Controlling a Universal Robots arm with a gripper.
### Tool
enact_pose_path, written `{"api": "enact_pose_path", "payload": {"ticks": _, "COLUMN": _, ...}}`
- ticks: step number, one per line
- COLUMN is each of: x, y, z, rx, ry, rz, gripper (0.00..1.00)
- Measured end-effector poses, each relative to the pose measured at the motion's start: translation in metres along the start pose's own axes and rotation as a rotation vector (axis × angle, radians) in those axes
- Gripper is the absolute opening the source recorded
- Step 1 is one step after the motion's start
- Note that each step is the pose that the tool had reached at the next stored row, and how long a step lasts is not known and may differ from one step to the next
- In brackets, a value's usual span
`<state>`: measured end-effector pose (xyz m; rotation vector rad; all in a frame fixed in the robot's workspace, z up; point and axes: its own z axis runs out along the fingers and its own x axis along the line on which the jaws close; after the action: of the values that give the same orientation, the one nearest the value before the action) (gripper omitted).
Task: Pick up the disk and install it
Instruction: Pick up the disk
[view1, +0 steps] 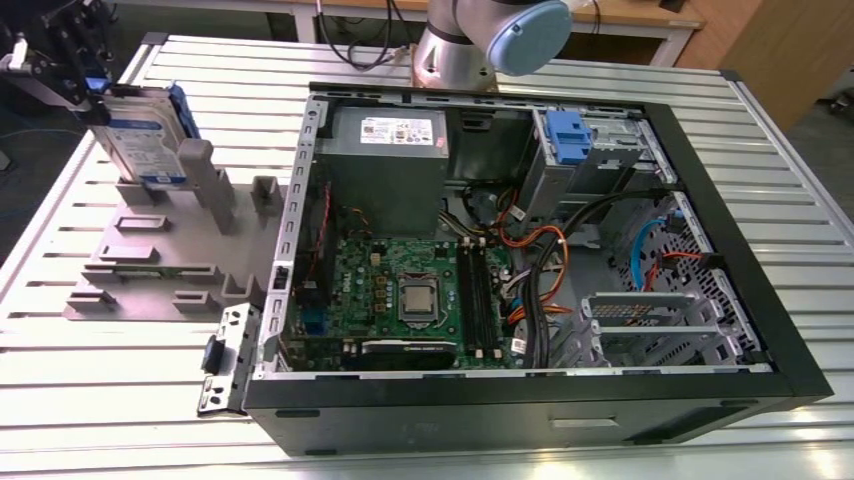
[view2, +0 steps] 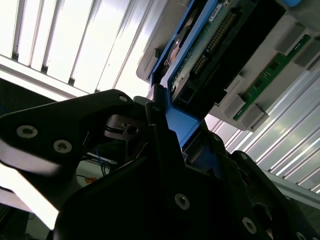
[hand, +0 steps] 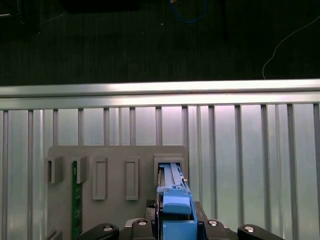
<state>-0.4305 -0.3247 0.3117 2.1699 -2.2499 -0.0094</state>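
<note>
the gripper (view1: 91, 92) is at the far end of the exterior view's left, above the grey fixture (view1: 147, 275). its jaws are closed on the blue frame along the upper edge of the disk (view1: 144, 135). the disk stands on edge with its lower end seated in a fixture slot, just behind a grey post (view1: 198, 170). in the second wrist view the blue frame of the disk (view2: 210, 45) sits between the black fingers (view2: 155, 120).

in the first wrist view another slot of the fixture (hand: 115, 155) holds a green circuit board (hand: 76, 210) on edge, well apart from the disk (hand: 172, 187).

the computer case (view1: 747, 300) lies open side up on the table (view1: 774, 130), just beside the fixture on the exterior view's right. it holds a motherboard (view1: 400, 290), a grey power supply (view1: 387, 135), a blue clip (view1: 567, 135) in a far bay, loose cables (view1: 547, 240) and a metal drive cage (view1: 641, 320).

bare table slats lie on the exterior view's left of the fixture, up to the table edge. in the first wrist view the table rail (hand: 160, 89) lies past the fixture.
</note>
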Motion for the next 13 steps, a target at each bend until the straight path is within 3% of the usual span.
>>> {"api": "enact_pose_path", "payload": {"ticks": 13, "x": 0.0000, "y": 0.0001, "z": -0.0037, "rx": 0.0000, "ry": 0.0000, "rz": 0.000, "gripper": 0.37}}
